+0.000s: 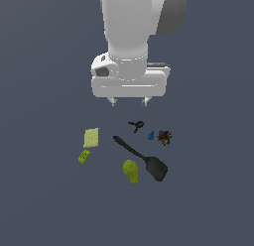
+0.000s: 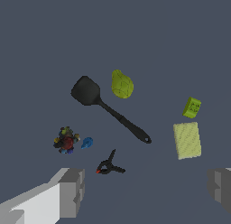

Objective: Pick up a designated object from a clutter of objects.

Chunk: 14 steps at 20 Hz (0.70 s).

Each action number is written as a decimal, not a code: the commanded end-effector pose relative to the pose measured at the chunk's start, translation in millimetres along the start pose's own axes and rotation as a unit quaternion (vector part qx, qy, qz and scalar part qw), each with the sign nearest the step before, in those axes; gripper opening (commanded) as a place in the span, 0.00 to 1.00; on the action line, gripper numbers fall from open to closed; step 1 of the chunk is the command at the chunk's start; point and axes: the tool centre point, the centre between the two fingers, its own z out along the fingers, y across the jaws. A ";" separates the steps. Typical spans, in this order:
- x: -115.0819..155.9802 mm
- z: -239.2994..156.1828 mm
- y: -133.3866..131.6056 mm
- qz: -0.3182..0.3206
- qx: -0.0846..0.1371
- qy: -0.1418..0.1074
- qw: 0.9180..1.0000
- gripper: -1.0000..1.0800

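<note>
Pincer [image 1: 129, 101] hung high above the bench [image 1: 39, 200] with its two fingers spread wide and nothing between them; the wrist view showed both fingertips [image 2: 72, 191] well apart, framing bare surface.

Nearest below the pincer lay the tiny black clamp [image 1: 136, 124], almost under the open fingers. Slightly beyond it, off to one side, sat the blue bit [image 1: 151, 135] just beside the dark multicoloured piece [image 1: 164, 137]. The black spatula [image 1: 141, 158] ran on from near the clamp, its handle end closest to the pincer and its blade pointing away.

On the other side of the spatula handle, the pale green flat square [image 1: 91, 138] lay flat on the bench. Just past it, apart from it but near, sat the designated object, the small lime-green brick [image 1: 84, 156], resting on the bench with studs faintly visible in the wrist view [image 2: 192, 107]. It was well off to the side of the pincer's line, towards the exterior view's left, and nothing touched it. Farthest out, near the spatula blade, was the yellow-green lump [image 1: 131, 171].

By my judgement the task had scarcely begun: nothing was grasped and the brick was untouched. Left to do were moving across over the brick, descending, closing on it, and lifting it clear.
</note>
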 end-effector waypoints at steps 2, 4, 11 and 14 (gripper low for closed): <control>-0.1 0.2 -0.1 0.000 0.000 0.000 1.000 0.96; -0.6 1.7 -0.7 0.001 0.002 -0.002 1.000 0.96; -3.9 9.0 -4.4 0.008 0.009 -0.014 1.000 0.96; -3.2 9.1 -3.6 0.008 0.009 -0.013 1.000 0.96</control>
